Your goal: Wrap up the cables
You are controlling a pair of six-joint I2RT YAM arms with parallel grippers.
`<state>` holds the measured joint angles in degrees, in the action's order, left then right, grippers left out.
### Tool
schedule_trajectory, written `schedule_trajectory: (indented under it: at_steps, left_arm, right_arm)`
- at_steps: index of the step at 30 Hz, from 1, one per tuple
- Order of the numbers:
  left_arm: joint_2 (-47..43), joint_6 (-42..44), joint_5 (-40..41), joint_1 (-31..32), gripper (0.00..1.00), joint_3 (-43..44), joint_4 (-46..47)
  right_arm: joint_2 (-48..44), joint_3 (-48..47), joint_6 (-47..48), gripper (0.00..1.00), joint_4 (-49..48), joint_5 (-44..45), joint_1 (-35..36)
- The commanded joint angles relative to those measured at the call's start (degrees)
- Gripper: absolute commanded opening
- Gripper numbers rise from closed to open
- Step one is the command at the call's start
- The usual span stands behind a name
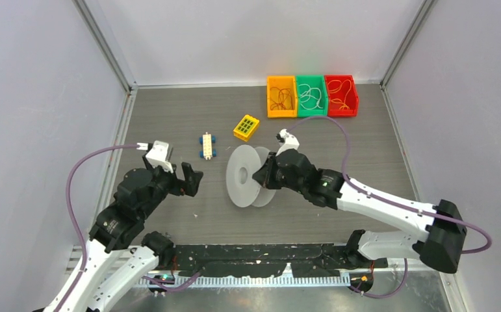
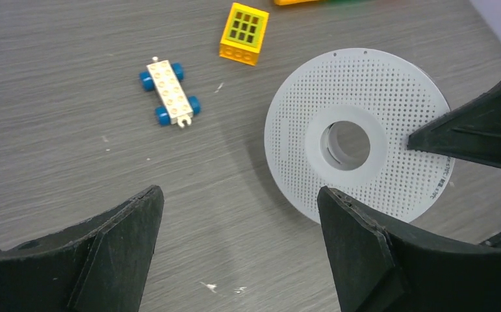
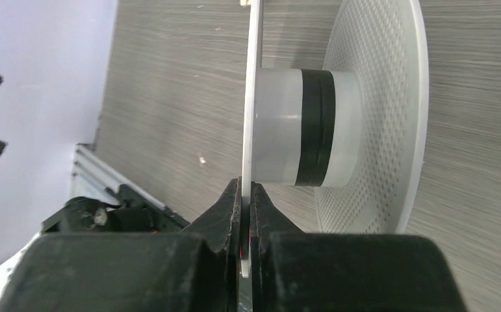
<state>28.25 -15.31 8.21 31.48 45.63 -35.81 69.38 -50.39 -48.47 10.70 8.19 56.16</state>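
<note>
The cables, thin dark red-brown wires, lie tangled in the orange bin at the back. A white spool with two perforated flanges stands on edge mid-table. My right gripper is shut on the rim of its near flange. The pale hub carries a black band. No wire shows on the spool. My left gripper hangs open over bare table just left of the spool, with nothing between its fingers. In the top view, the left gripper and right gripper flank the spool.
A green bin of pale wires and a red bin of orange wires stand beside the orange one. A yellow brick and a white wheeled brick lie behind the spool. A black strip runs along the near edge.
</note>
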Motion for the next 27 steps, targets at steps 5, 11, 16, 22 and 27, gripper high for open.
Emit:
schedule_trajectory:
  at_steps: [5,11,16,22,27]
  left_arm:
    - [-2.7,-5.2,-22.4,0.1,0.91,-5.7,11.3]
    - [-1.4,-8.7,-24.7,1.1,0.86,-9.0,13.5]
    - [-4.3,-9.5,-23.2,1.8,0.87,-13.8,17.1]
    - [-3.5,-12.4,-22.9,1.8,0.87,-15.3,18.7]
    - [-1.2,-14.0,-22.9,2.0,0.87,-16.0,20.2]
  right_arm:
    - [2.0,-11.7,-1.7,0.05,19.0,15.9,5.0]
    - [9.2,-19.0,-4.2,0.17,19.3,17.8,7.1]
    - [12.9,-21.5,-5.0,0.19,15.8,14.6,7.3]
    - [14.6,-22.6,-5.9,0.25,14.0,14.0,7.3]
    - [13.9,-23.6,-5.3,0.3,12.1,13.3,7.4]
